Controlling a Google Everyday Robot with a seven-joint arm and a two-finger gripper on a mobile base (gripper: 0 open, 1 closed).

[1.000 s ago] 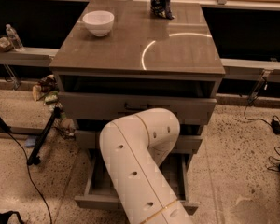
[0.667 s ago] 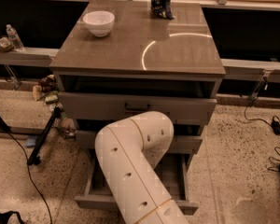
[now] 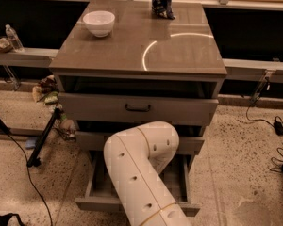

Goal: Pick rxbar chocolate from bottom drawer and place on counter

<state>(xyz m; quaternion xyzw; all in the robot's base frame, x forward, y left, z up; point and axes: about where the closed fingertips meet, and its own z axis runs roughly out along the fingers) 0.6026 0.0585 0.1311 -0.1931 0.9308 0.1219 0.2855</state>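
The bottom drawer (image 3: 95,181) is pulled open at the foot of the cabinet, showing a plain grey inside. My white arm (image 3: 141,168) bends down over it and hides most of its inside. My gripper is hidden behind the arm's elbow, down in or over the drawer. The rxbar chocolate is not visible. The counter (image 3: 132,55) is the glossy grey-brown top with a curved light reflection.
A white bowl (image 3: 99,22) stands at the counter's back left and a dark glossy snack bag (image 3: 162,4) at the back middle. The top drawer (image 3: 85,108) and middle drawer (image 3: 90,140) are slightly open. Cables and a stand leg lie on the floor on both sides.
The arm's elbow has sunk a little lower over the bottom drawer and shifted slightly. Nothing on the counter has moved.
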